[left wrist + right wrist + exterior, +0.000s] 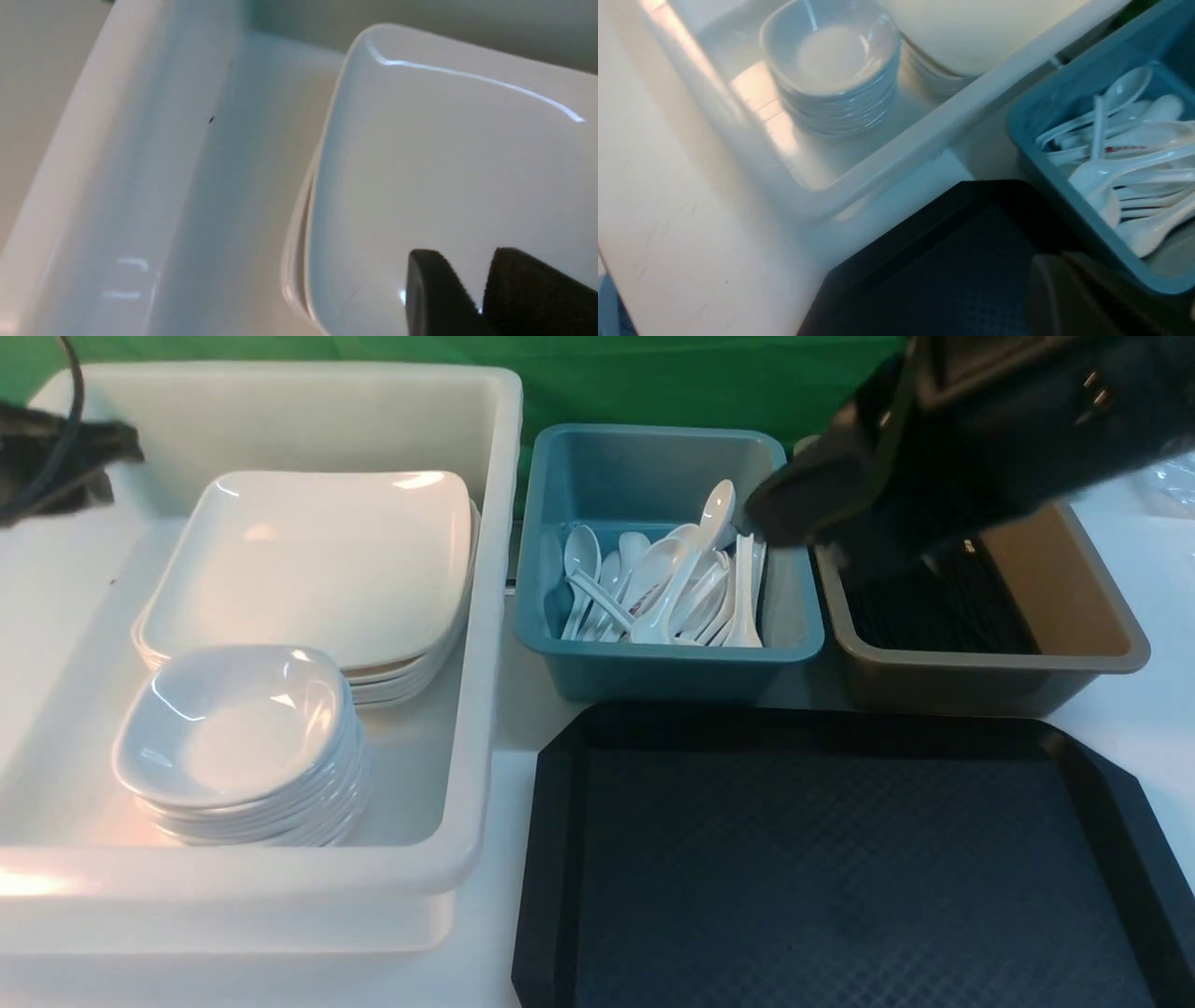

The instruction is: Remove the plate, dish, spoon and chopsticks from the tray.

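Observation:
The black tray lies at the front right, and nothing shows on its patterned surface. A white plate tops a stack in the white bin, with a stack of small dishes in front of it. Spoons fill the teal bin. Black chopsticks lie in the brown bin. My left gripper hovers over the top plate, partly open and holding nothing. My right gripper is shut and holds nothing, above the tray's far edge beside the teal bin.
The white bin stands at the left, the teal bin in the middle and the brown bin at the right, the last two behind the tray. My right arm reaches over the brown bin. The left arm is at the far left edge.

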`<control>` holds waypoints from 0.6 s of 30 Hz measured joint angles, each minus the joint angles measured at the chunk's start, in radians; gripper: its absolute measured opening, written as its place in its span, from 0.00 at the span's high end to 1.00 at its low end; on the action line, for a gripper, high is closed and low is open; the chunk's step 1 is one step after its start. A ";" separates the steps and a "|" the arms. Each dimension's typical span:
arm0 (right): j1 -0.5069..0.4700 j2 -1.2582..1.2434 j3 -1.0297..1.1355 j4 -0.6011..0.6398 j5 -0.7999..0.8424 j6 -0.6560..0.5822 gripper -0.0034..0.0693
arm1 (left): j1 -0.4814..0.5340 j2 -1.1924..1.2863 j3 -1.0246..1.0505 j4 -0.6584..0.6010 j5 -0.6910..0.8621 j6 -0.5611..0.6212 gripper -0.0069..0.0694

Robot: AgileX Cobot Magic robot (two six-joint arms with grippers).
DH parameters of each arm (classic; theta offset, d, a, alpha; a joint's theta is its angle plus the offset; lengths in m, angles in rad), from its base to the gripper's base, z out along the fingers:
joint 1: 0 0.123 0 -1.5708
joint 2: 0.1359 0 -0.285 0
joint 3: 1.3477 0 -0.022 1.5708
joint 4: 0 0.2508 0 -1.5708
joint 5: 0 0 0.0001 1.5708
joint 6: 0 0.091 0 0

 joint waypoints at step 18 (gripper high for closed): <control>0.000 -0.351 -0.032 -0.448 0.019 0.326 0.92 | -0.471 -0.080 -0.302 0.021 0.458 0.160 0.91</control>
